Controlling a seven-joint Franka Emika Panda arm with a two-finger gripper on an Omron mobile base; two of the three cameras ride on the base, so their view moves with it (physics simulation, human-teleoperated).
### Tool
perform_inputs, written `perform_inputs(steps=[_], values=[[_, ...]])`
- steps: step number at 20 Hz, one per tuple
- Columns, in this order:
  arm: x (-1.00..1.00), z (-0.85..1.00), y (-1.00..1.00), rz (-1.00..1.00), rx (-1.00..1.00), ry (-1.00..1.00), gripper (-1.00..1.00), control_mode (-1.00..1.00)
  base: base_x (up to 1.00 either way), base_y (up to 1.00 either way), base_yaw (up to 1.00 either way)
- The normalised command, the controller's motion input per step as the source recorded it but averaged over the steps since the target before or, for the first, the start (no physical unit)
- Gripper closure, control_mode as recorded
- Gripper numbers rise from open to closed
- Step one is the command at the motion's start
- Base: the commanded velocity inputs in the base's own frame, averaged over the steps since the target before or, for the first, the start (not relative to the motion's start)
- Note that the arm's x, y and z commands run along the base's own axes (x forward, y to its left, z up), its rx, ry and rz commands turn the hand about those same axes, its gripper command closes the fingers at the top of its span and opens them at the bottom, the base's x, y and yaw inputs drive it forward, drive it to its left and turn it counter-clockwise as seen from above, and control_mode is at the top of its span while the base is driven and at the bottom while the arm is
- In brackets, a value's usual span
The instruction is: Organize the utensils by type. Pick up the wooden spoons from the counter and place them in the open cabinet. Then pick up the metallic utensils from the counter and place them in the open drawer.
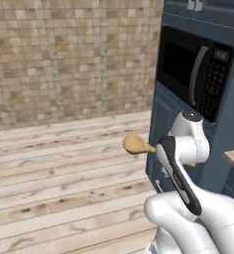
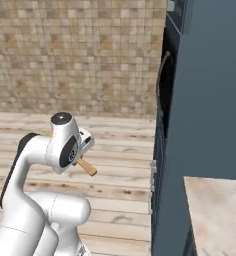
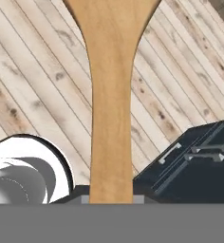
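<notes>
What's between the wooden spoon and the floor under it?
Nothing. The wooden spoon is held up in the gripper, and the hand view shows bare plank floor beneath it on both sides.

Glossy white arm of rounded, bulbous segments, black curved band along one link, dark grey round cap on the top joint, dark oval side panel with what may be a small marking
</notes>
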Motion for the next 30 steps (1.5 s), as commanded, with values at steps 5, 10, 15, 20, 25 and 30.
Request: perform_inputs(steps=[5, 10, 15, 20, 25, 30], values=[[0.0, 0.0, 0.0, 0.0, 0.0, 0.0, 1.0, 1.0, 0.06, 0.0, 0.82], [0.0, 0.0, 0.0, 0.0, 0.0, 0.0, 1.0, 1.0, 0.16, 0.0, 0.76], [0.0, 0.0, 0.0, 0.0, 0.0, 0.0, 1.0, 1.0, 0.22, 0.0, 0.69], [0.0, 0.0, 0.0, 0.0, 0.0, 0.0, 1.0, 1.0, 0.27, 0.0, 0.63], [0.0, 0.0, 0.0, 0.0, 0.0, 0.0, 1.0, 1.0, 0.35, 0.0, 0.56], [0.0, 0.0, 0.0, 0.0, 0.0, 0.0, 1.0, 1.0, 0.42, 0.0, 0.44]])
